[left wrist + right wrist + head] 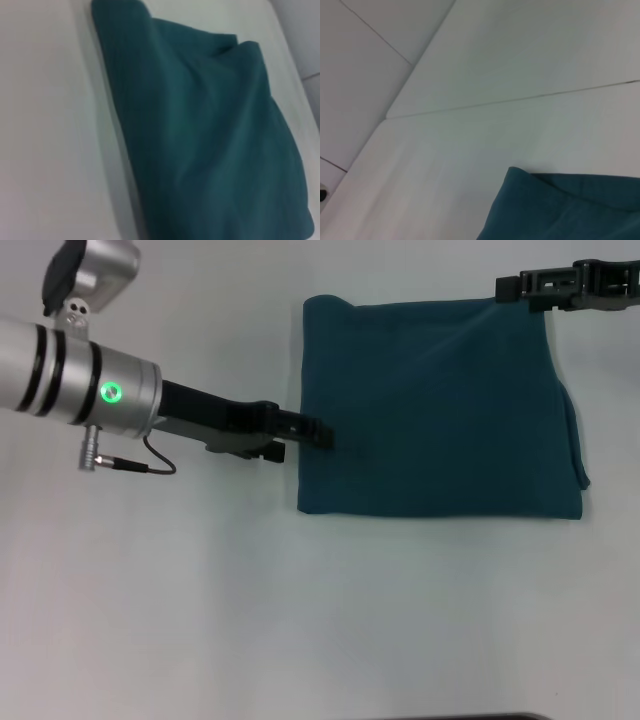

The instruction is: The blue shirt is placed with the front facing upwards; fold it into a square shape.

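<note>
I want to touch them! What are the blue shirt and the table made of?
The blue shirt looks like soft, matte knit cloth, maybe cotton: it bends into folds and rounded edges with no shine. The table looks hard, smooth and pale, perhaps painted or laminated board; I cannot tell which. The left claw at the shirt's edge looks like black plastic or metal.

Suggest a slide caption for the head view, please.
Left gripper at the left edge of the blue shirt, folded nearly square on the table; right gripper near its far right corner.
</note>
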You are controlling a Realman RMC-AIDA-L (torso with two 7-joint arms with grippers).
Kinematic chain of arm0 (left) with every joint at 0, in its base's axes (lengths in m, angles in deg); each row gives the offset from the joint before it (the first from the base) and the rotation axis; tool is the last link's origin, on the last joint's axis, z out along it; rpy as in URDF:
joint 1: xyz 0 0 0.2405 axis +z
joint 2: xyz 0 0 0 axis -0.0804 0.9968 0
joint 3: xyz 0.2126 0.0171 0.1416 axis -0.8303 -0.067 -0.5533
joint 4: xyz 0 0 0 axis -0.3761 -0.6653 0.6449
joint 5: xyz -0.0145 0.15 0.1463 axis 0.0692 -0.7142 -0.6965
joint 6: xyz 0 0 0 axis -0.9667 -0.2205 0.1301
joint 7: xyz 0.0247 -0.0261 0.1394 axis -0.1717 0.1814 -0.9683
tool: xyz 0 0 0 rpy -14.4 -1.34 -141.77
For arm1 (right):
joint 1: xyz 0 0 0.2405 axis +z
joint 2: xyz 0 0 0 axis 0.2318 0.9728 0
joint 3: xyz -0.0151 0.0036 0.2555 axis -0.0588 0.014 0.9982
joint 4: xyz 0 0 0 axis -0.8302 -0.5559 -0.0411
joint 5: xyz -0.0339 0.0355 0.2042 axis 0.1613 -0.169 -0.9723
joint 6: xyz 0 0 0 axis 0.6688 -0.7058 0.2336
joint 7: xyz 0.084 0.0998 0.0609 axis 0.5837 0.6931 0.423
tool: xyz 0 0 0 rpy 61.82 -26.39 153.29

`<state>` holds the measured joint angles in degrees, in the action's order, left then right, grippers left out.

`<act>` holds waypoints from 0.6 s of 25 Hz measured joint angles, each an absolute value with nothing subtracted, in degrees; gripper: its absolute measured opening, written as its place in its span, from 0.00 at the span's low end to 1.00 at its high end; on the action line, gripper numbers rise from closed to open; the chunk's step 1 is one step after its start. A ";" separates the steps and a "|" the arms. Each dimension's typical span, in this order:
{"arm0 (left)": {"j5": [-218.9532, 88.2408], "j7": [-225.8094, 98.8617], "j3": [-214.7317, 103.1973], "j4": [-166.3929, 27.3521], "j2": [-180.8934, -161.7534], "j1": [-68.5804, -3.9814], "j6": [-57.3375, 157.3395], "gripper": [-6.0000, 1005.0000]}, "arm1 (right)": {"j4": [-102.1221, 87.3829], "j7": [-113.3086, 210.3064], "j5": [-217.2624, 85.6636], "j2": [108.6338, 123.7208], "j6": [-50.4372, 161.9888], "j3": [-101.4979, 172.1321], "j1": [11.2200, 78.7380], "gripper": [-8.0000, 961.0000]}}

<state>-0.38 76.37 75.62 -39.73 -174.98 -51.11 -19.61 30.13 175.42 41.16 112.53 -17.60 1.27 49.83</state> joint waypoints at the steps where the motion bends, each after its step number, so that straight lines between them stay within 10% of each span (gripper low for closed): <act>1: -0.39 76.59 75.45 -40.21 -175.09 -51.33 -19.22 0.90 | 30.04 175.23 41.20 112.53 -17.61 1.27 49.80 0.94; 15: -0.46 78.21 71.92 -41.82 -176.70 -52.20 -15.43 0.90 | 29.48 173.59 41.94 112.50 -17.66 1.27 49.35 0.94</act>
